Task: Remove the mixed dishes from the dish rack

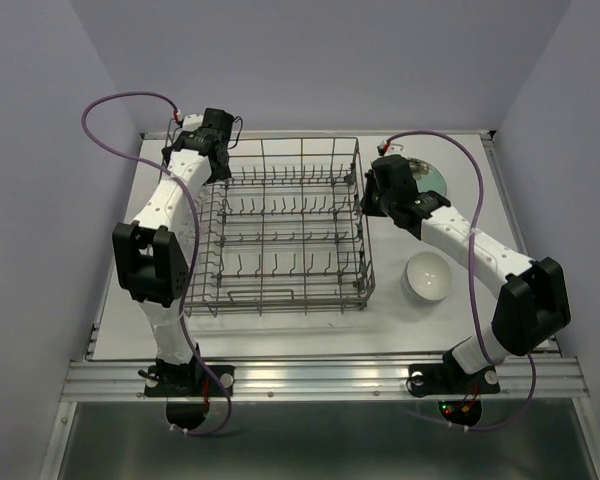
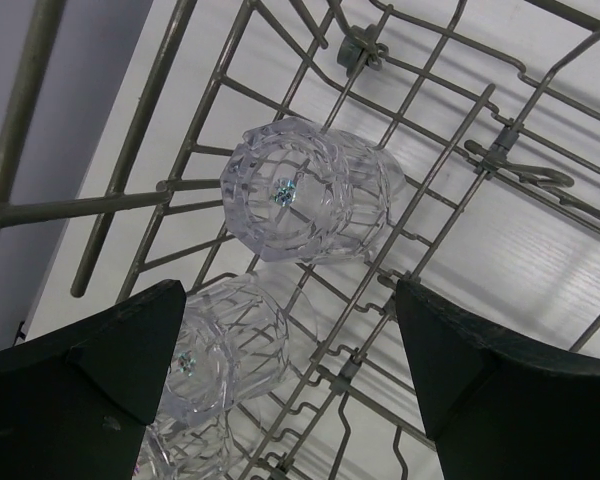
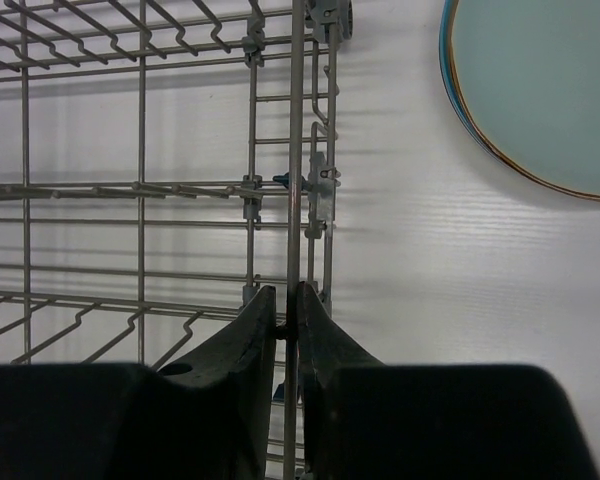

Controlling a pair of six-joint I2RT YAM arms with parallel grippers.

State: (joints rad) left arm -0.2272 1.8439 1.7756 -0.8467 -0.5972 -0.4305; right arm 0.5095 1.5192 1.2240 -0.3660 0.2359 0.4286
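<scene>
The grey wire dish rack (image 1: pixel 285 230) stands mid-table. My left gripper (image 1: pixel 212 165) hangs over its far left corner, open and empty (image 2: pixel 290 300). Below it, clear textured glasses lie in the rack: one (image 2: pixel 305 190) ahead of the fingers, a second (image 2: pixel 230 345) by the left finger (image 2: pixel 100 380), and a third (image 2: pixel 150 455) partly cut off. My right gripper (image 1: pixel 368 195) is shut (image 3: pixel 288 300) on the rack's right rim wire (image 3: pixel 296 150). A pale green plate (image 1: pixel 435 180) (image 3: pixel 540 90) lies on the table right of the rack. A white bowl (image 1: pixel 426 275) sits on the table.
The white table (image 1: pixel 310 325) ends in a metal rail at the near edge. Purple walls close in on the left, back and right. Cables loop above both arms.
</scene>
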